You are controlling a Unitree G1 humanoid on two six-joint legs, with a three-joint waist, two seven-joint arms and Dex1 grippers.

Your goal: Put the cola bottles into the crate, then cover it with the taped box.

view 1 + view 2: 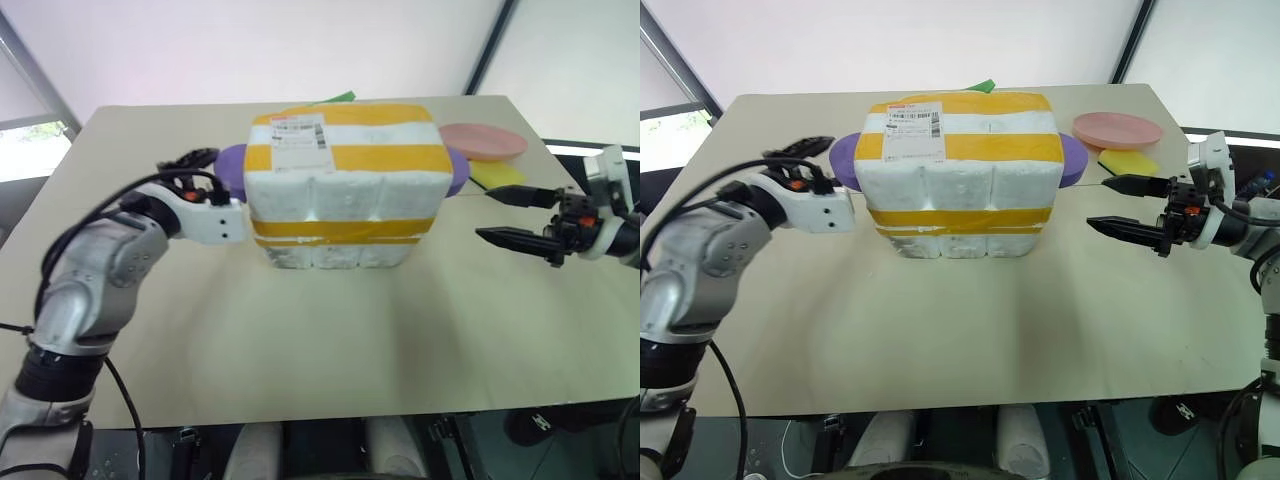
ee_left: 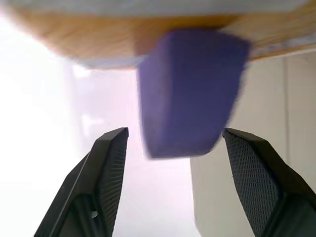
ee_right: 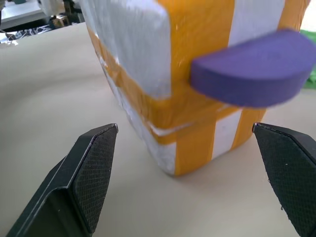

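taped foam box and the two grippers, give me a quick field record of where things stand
taped box: large white foam box with yellow tape bands and a shipping label, set over the low white foam crate
handles: purple foam tabs, one on each side
left gripper: open, fingers either side of a purple tab, not touching it
right gripper: open, off the box's side, apart from it
table: beige top
behind box: pink plate, yellow sponge

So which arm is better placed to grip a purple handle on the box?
Left. The left gripper is open with a handle between its fingers; the right gripper, also open, stands off from the box.
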